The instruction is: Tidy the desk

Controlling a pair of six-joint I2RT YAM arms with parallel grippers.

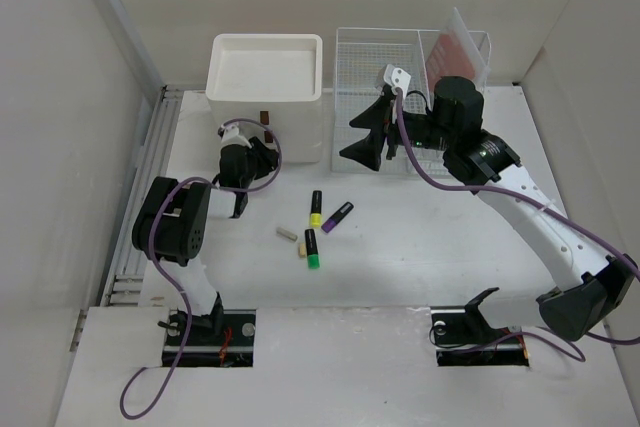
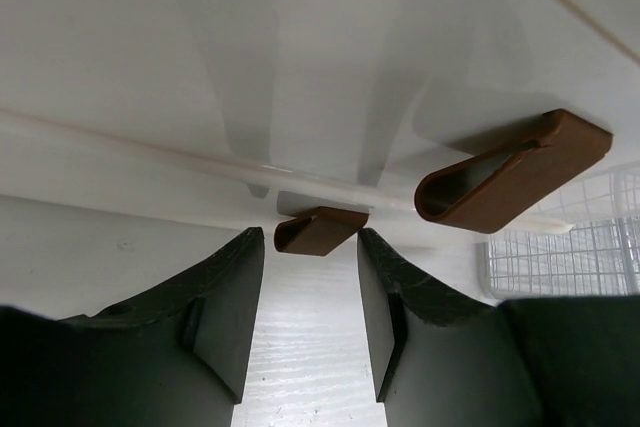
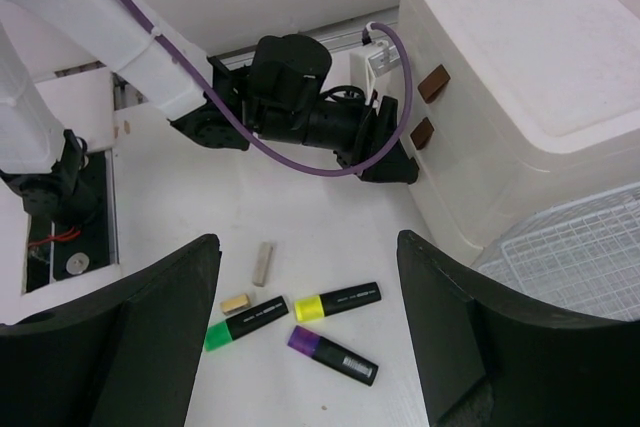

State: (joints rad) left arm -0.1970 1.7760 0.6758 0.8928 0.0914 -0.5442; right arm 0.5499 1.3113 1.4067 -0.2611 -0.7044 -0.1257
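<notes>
The white desk (image 1: 400, 267) carries three highlighters lying together: yellow-capped (image 1: 316, 209), purple-capped (image 1: 337, 217) and green-capped (image 1: 311, 247). Two small erasers (image 1: 288, 233) lie beside them. My left gripper (image 1: 262, 150) points at the front of the cream drawer box (image 1: 265, 67). In the left wrist view it (image 2: 310, 237) is open, with the lower brown drawer handle (image 2: 320, 230) just ahead of its tips, untouched. The upper handle (image 2: 510, 182) sits to the right. My right gripper (image 1: 362, 137) hangs open and empty high above the front of the wire-mesh rack.
A white wire-mesh rack (image 1: 380, 57) stands right of the drawer box, with a red item (image 1: 455, 52) in its far right part. A grey rail (image 1: 140, 207) runs along the desk's left edge. Walls close in on both sides.
</notes>
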